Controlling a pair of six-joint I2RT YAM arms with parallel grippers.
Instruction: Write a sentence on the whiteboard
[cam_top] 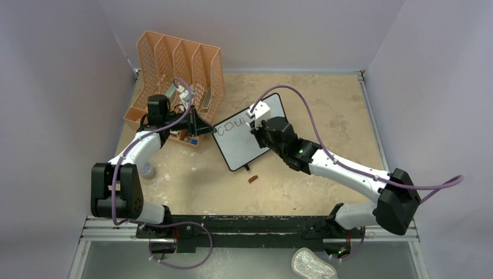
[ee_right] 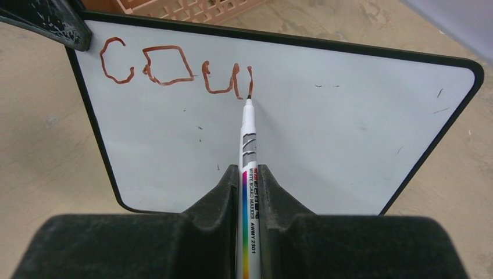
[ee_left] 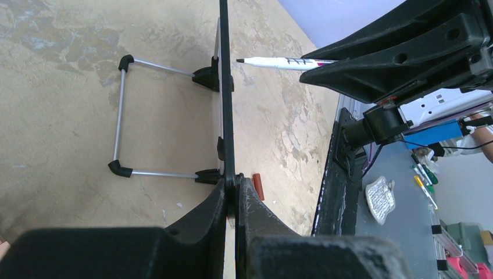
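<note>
The whiteboard [cam_top: 244, 142], propped on a wire stand [ee_left: 122, 116] that juts out behind it, blocks the middle of the desk [cam_top: 337, 116]. The left claw [cam_top: 210, 129] pinches the board's left edge. Just beyond it, an orange file rack [cam_top: 174, 64] fills the far-left corner, so that side is tight. The right claw [ee_right: 249, 174], gripping a marker [ee_right: 249, 139], crowds the board's face. Right of the board the desk lies bare out to the wall [cam_top: 430, 87]. A small brown piece [cam_top: 252, 179] lies on the near strip, just beside the board's corner.
</note>
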